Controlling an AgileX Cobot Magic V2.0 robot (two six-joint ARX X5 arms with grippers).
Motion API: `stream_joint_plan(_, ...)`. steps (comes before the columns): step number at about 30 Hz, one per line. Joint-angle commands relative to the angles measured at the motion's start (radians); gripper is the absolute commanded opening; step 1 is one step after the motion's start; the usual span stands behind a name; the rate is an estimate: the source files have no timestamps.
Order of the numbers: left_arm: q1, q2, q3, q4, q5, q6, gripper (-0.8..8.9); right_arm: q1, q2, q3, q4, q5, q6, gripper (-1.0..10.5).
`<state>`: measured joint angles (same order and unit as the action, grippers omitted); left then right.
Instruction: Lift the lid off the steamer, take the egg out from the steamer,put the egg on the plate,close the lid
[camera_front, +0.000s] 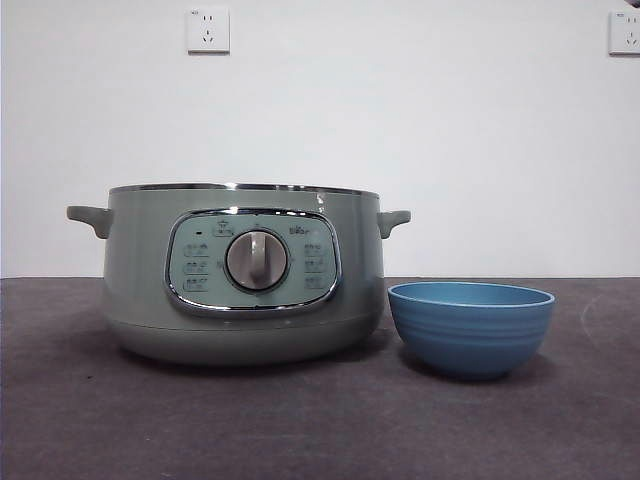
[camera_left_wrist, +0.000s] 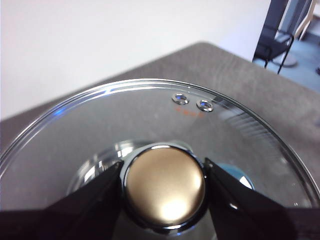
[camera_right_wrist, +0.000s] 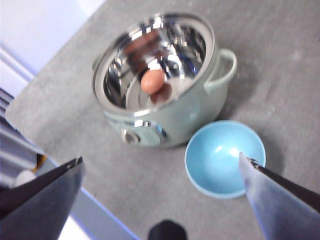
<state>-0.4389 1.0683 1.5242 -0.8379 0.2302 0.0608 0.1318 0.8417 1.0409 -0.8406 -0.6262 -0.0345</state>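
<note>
One step is done: the left hand (camera_left_wrist: 164, 186) grips the lid (camera_left_wrist: 150, 125) by its knob, clear of the steamer (camera_front: 245, 275). Right hand (camera_right_wrist: 160, 165) gapes wide above; egg (camera_right_wrist: 153, 81) inside, plate (camera_front: 470, 327) empty.

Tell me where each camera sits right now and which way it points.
Front view: low, at table height, looking level at the steamer and the plate; no arm shows.
Left wrist view: on the left arm, looking down on the lid; the left gripper is shut on its knob.
Right wrist view: on the right arm, high above the table, looking down into the open steamer at the egg; the right gripper is open.
Front and right wrist views share the steamer and plate.
</note>
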Motion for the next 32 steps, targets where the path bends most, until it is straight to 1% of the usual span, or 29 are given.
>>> stream_joint_plan(1, 0.002, -0.041, 0.016, -0.031, -0.010, 0.016, -0.08, 0.008, 0.024, 0.006, 0.060, -0.003, 0.057, 5.7)
stream_joint_plan(6, 0.002, -0.111, 0.015, -0.120, -0.089, 0.018, -0.08, 0.071, 0.111, 0.006, 0.166, -0.002, 0.103, 5.7)
stream_joint_plan(12, 0.002, -0.196, 0.014, -0.185, -0.158, 0.009, -0.08, 0.196, 0.273, 0.039, 0.298, 0.012, 0.162, 5.7)
stream_joint_plan(16, 0.002, -0.245, 0.014, -0.250, -0.188, 0.003, -0.08, 0.300, 0.407, 0.127, 0.322, 0.115, 0.169, 5.7)
stream_joint_plan(20, 0.002, -0.298, 0.011, -0.295, -0.205, -0.007, -0.08, 0.387, 0.547, 0.250, 0.316, 0.171, 0.171, 5.7)
stream_joint_plan(23, 0.002, -0.348, 0.000, -0.323, -0.223, -0.016, -0.08, 0.452, 0.665, 0.361, 0.301, 0.264, 0.171, 5.7)
stream_joint_plan(26, 0.002, -0.393, -0.012, -0.367, -0.251, -0.034, -0.08, 0.495, 0.778, 0.471, 0.271, 0.321, 0.170, 5.7)
stream_joint_plan(30, 0.002, -0.443, -0.014, -0.419, -0.256, -0.035, -0.08, 0.534, 0.934, 0.602, 0.244, 0.394, 0.166, 5.7)
stream_joint_plan(32, 0.002, -0.472, -0.014, -0.446, -0.256, -0.035, -0.08, 0.546, 1.032, 0.663, 0.238, 0.399, 0.171, 5.7)
